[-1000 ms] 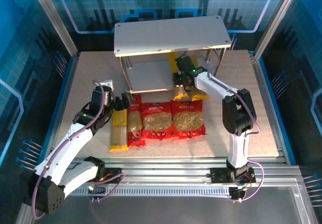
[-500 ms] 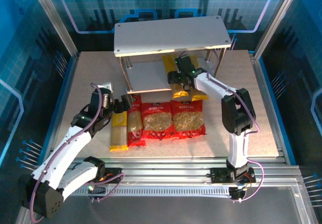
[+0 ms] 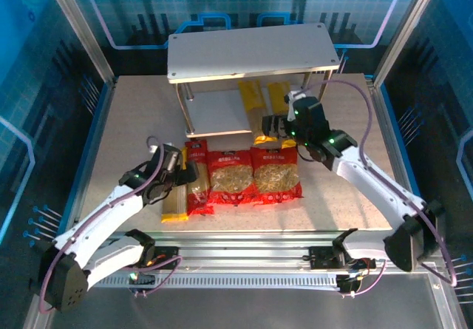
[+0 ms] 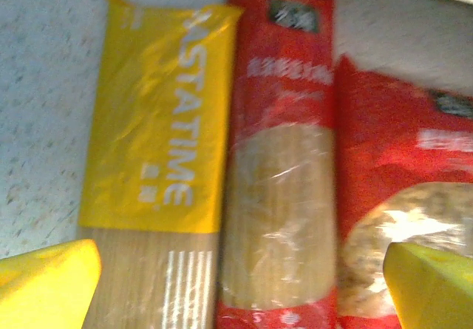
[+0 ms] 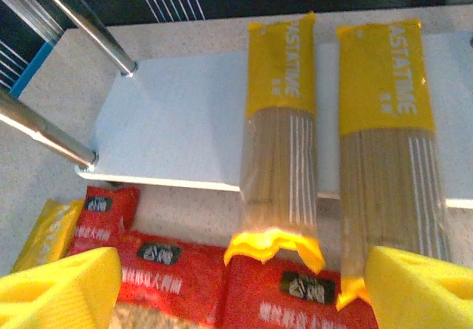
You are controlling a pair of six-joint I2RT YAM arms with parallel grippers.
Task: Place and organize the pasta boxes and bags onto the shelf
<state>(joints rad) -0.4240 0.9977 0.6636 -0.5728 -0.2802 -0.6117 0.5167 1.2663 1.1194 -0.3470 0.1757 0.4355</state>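
Two yellow pasta boxes (image 5: pixel 281 137) (image 5: pixel 388 144) lie side by side on the lower board (image 5: pixel 177 122) of the shelf (image 3: pixel 251 52), their near ends overhanging its front edge. My right gripper (image 5: pixel 240 292) is open just in front of them, holding nothing; from above it (image 3: pixel 273 126) hovers over the near ends of the two boxes. On the table lie a yellow box (image 4: pixel 159 159), a red box (image 4: pixel 279 181) and two red bags (image 3: pixel 233 175) (image 3: pixel 276 172) in a row. My left gripper (image 4: pixel 240 292) is open low over the red box.
Thin metal legs (image 5: pixel 81 22) hold up the shelf's left end. The left half of the lower board is bare. Blue enclosure walls and an aluminium frame (image 3: pixel 392 41) surround the table. Bare tabletop lies at the left (image 3: pixel 133 114) and right (image 3: pixel 347 114) of the shelf.
My right gripper opened, left a yellow box on the lower board beside the other one, and pulled back toward the near side. My left gripper moved nearer, over the boxes on the table.
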